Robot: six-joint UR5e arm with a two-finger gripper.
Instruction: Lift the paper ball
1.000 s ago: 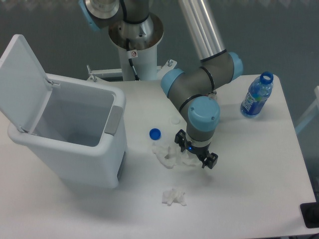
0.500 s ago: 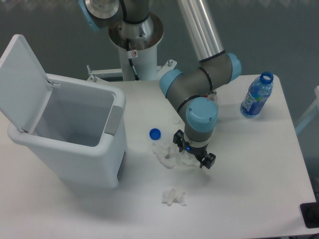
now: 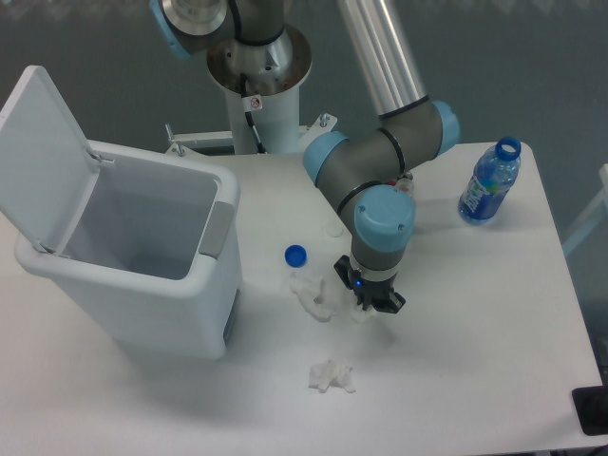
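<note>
Camera: arm bent down, gripper (image 3: 367,301) closed on paper ball (image 3: 358,310).

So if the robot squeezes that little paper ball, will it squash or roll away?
The paper ball looks crumpled and wrinkly, so it will probably squash rather than stay stiff. It seems flat-round, not smooth, so it likely won't roll far on the table. It is probably very light. The pincer is right at it, hiding most of it.
</note>
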